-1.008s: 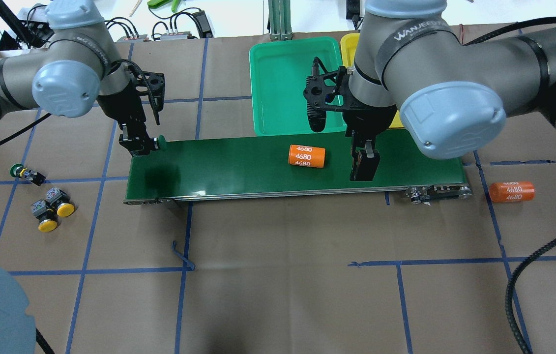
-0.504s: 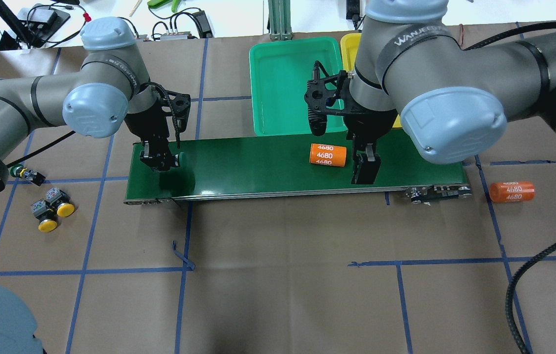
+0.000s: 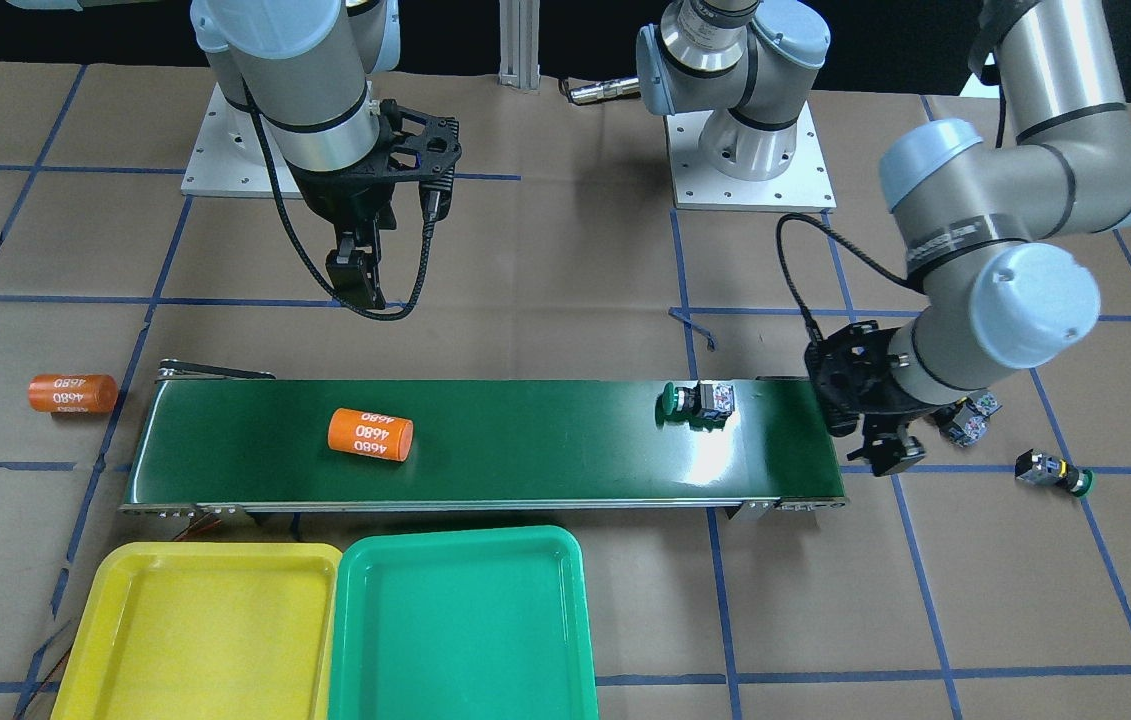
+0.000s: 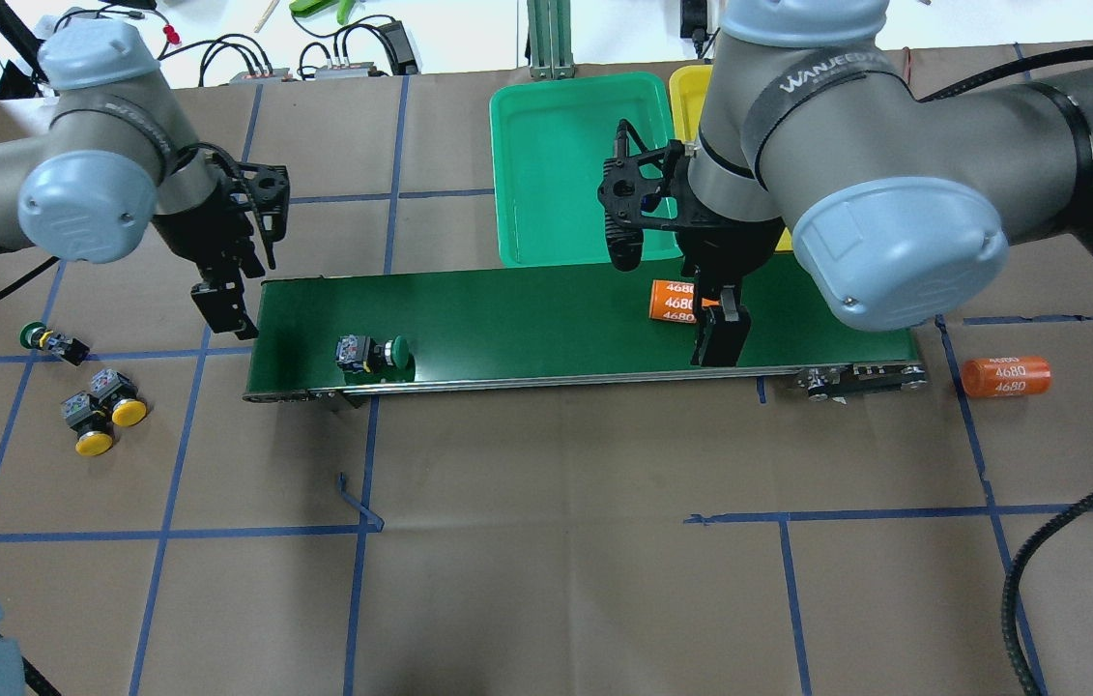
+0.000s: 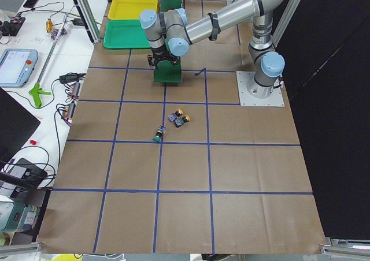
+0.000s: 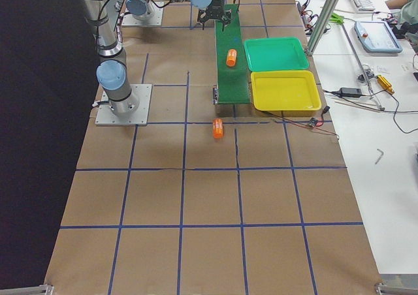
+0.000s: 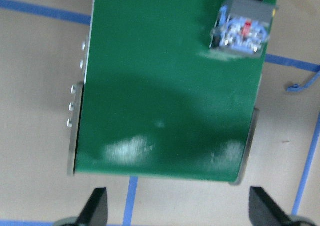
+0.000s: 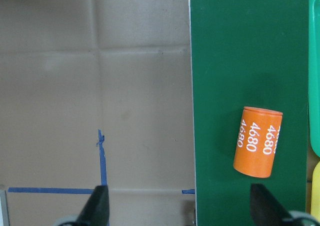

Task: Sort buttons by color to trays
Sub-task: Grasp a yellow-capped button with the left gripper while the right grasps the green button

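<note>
A green-capped push-button switch [image 4: 372, 353] lies on its side near the left end of a long dark green conveyor belt [image 4: 527, 319]. The left gripper [image 4: 225, 314] hovers just past that end, jaws apart, empty. The right gripper [image 4: 720, 340], likewise spread, hangs beside an orange cylinder [image 4: 670, 300], seemingly not touching.

The left arm [image 4: 72, 198] is bent at the elbow, and the left gripper [image 4: 227, 319] points down with its jaws wide apart and empty. The right gripper [image 4: 718, 350] hangs straight down, jaws apart, holding nothing.
</note>
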